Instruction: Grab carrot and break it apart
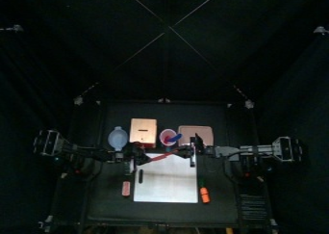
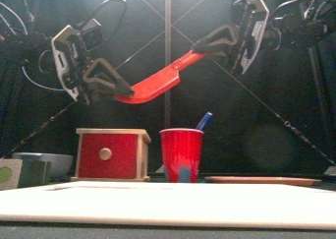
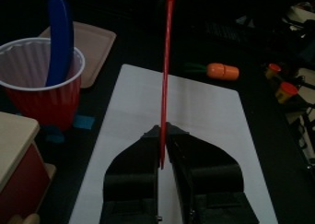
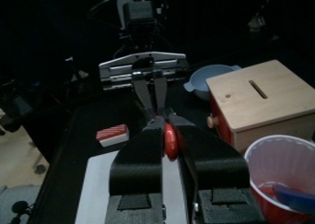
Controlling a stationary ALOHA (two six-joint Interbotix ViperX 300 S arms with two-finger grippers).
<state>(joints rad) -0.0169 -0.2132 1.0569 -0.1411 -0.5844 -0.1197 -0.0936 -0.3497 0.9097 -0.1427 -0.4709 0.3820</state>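
The knife (image 2: 164, 78) is a slim red toy held in the air above the white board (image 2: 157, 206), sloping up from left to right in the front view. My left gripper (image 2: 116, 89) is shut on its lower left end. My right gripper (image 2: 210, 54) is shut on its upper right end. From above, the knife (image 1: 164, 157) spans the gap between the two grippers over the board's far edge. In the left wrist view the knife (image 3: 167, 71) runs straight out from between the jaws. In the right wrist view its end (image 4: 169, 140) sits between the jaws.
Behind the board stand a red cup (image 2: 184, 152) with a blue stick in it, a wooden box (image 2: 112, 152) with a red front, a blue bowl (image 1: 118, 138) and a flat tray (image 1: 194, 134). A stubby orange piece (image 1: 205, 195) and a pinkish-red block (image 1: 126, 188) lie at the board's sides.
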